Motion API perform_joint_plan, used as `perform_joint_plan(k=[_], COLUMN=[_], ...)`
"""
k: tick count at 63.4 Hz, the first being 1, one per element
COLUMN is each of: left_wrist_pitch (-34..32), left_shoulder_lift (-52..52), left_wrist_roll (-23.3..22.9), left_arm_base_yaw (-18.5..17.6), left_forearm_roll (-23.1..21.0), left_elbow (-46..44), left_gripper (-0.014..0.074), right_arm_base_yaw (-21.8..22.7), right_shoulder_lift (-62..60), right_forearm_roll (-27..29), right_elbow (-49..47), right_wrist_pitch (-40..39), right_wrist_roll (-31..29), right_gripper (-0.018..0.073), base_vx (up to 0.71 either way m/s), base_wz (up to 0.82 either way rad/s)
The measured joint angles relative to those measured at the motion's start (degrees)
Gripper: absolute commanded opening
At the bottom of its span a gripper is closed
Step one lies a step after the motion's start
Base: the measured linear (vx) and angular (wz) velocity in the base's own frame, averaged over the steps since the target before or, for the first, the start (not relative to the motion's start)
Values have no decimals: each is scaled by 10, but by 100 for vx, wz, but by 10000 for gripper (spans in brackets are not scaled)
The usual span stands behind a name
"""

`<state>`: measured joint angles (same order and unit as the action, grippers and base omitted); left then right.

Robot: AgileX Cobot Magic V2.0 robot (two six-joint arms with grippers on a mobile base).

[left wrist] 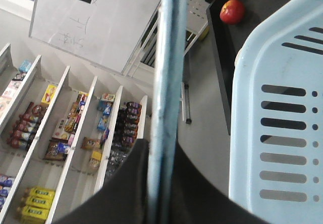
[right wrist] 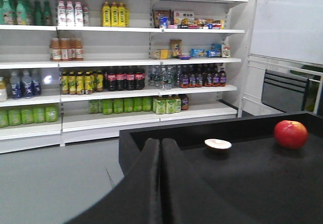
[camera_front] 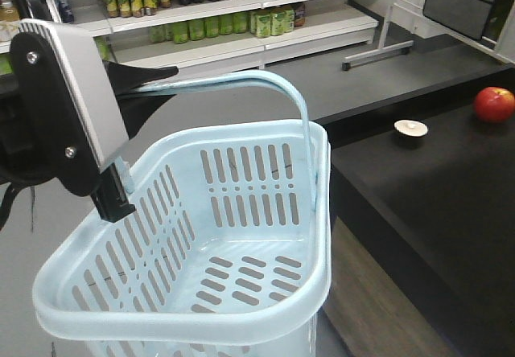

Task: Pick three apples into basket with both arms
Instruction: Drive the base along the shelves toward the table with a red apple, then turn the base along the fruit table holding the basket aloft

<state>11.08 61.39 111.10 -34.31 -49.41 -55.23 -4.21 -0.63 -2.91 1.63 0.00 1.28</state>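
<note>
A pale blue basket (camera_front: 325,212) hangs tilted in the front view, with nothing inside. Its hoop handle (camera_front: 241,79) is clamped by my left gripper (camera_front: 158,81), which is shut on it at the upper left. In the left wrist view the handle (left wrist: 169,57) runs straight up between the black fingers of the left gripper (left wrist: 161,144), and the basket wall (left wrist: 252,108) is on the right. One red apple (camera_front: 494,104) rests on the black counter, also seen far off (left wrist: 232,11). My right gripper (right wrist: 161,143) is shut on nothing, low over the counter's near corner, with the apple (right wrist: 290,133) ahead to its right.
The black counter (camera_front: 434,196) fills the right side, with a raised lip at its back. A small white round disc (camera_front: 410,129) (right wrist: 218,144) lies on it left of the apple. Store shelves of bottles (right wrist: 121,77) stand behind across grey floor (right wrist: 60,183).
</note>
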Motion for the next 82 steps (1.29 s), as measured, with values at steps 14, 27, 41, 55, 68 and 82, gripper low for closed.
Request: perform_joint_plan(k=[14,27,41,55,68,82], left_wrist_pitch=[0,0,0,0,0,0], left_shoulder_lift=[0,0,0,0,0,0], left_wrist_roll=[0,0,0,0,0,0], left_arm_base_yaw=[0,0,0,0,0,0], left_forearm_roll=[0,0,0,0,0,0], left_elbow=[0,0,0,0,0,0], left_gripper=[-6,-6,-6,-6,-6,-6], right_arm_base_yaw=[0,0,0,0,0,0], right_shoulder_lift=[0,0,0,0,0,0], right_forearm_roll=[0,0,0,0,0,0], right_elbow=[0,0,0,0,0,0], right_wrist_pitch=[0,0,0,0,0,0], right_wrist_roll=[0,0,0,0,0,0], right_gripper=[-9,-9,-9,-9,-9,-9], base_vx=[9,9,9,10,9,8], base_wz=[-37,-35,-36,-38,-35,-33])
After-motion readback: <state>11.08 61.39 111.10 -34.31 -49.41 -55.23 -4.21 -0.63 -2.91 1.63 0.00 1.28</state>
